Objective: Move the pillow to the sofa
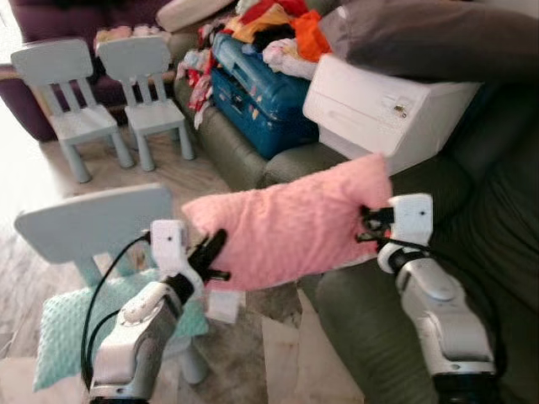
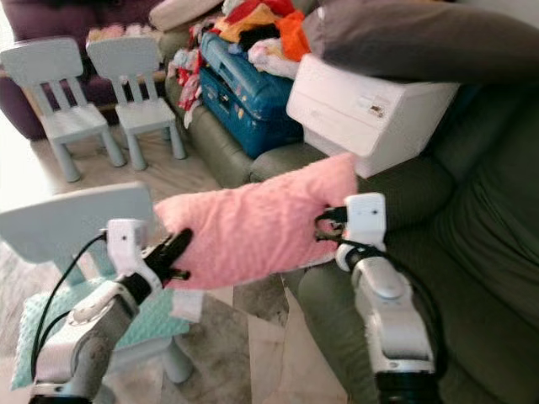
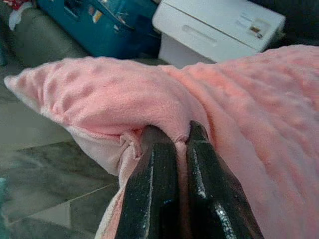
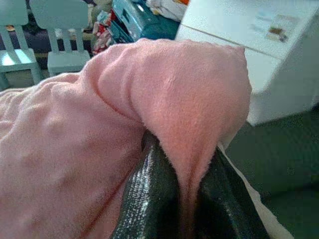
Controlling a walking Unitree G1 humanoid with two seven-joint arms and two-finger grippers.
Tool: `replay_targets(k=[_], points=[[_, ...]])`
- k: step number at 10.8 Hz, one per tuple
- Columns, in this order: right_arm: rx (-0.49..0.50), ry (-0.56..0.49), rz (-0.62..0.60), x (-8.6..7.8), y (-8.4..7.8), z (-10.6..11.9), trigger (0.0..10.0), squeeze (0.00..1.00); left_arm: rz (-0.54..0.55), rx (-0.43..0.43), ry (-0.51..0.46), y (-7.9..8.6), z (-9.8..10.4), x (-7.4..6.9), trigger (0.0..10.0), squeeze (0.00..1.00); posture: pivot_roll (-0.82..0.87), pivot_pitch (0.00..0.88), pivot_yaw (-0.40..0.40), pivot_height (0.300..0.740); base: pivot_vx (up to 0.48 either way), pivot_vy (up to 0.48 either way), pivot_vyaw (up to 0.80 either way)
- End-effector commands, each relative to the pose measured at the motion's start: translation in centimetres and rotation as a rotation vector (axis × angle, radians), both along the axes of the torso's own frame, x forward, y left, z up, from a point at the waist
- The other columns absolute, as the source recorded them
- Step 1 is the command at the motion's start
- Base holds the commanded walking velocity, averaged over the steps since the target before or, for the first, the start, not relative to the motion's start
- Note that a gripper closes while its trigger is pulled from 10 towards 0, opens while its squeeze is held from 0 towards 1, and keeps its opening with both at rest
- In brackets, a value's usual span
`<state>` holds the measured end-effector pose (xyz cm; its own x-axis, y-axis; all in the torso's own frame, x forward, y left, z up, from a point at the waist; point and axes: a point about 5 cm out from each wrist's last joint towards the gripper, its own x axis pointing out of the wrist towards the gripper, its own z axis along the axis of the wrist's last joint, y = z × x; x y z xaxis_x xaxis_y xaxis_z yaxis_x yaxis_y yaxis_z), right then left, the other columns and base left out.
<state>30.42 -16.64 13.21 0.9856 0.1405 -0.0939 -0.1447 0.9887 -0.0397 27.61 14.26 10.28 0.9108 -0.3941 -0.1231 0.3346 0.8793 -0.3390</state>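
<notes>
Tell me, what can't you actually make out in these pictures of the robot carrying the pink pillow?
- White box label: too small, blurred in the eye views.
- Floor and sofa edge beneath the pink pillow: hidden by it.
- Clothes pile: cut off by the top edge.

Head stereo pair looking down, wrist cameras close up, all sharing the pink pillow (image 1: 290,223)

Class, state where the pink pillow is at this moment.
In the left eye view the pink pillow hangs mid-frame, pinched between the left gripper and right gripper, above the sofa's edge, below the white box.
</notes>
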Motion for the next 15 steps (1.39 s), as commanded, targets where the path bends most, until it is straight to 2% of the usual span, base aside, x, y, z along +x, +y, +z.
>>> replay_targets(k=[1,4,8,12,14,15], points=[[0.005,-0.021,0.02,0.22,0.74,0.43,10.0,0.0,0.001,0.008,-0.016,0.35,0.43,-0.02,10.0,0.0,-0.16,0.0,-0.042,0.74,0.304,0.0,-0.78],[0.005,-0.021,0.021,0.21,0.77,0.4,10.0,0.0,-0.009,0.011,-0.006,0.19,0.3,-0.1,10.0,0.0,-0.16,0.0,-0.042,0.74,0.269,0.0,-0.78],[0.009,-0.015,0.025,0.12,1.03,0.2,10.0,0.0,0.01,-0.008,0.041,-0.08,-0.22,-0.4,10.0,0.0,-0.16,0.0,-0.041,0.74,0.0,0.0,-0.78],[0.011,-0.024,0.026,0.06,1.03,0.25,10.0,0.0,0.033,-0.053,0.068,-0.17,0.13,0.01,10.0,0.0,-0.16,0.005,-0.04,0.74,0.0,0.0,0.0],[0.011,-0.022,0.029,0.04,1.09,0.18,10.0,0.0,0.022,-0.042,0.035,-0.25,0.51,0.04,10.0,0.0,-0.16,0.007,-0.04,0.74,0.0,0.0,0.0],[0.012,-0.02,0.028,0.07,1.1,0.15,10.0,0.0,0.025,-0.058,0.052,-0.29,0.45,0.04,10.0,0.0,-0.16,0.007,-0.04,0.74,0.0,0.0,0.0]])
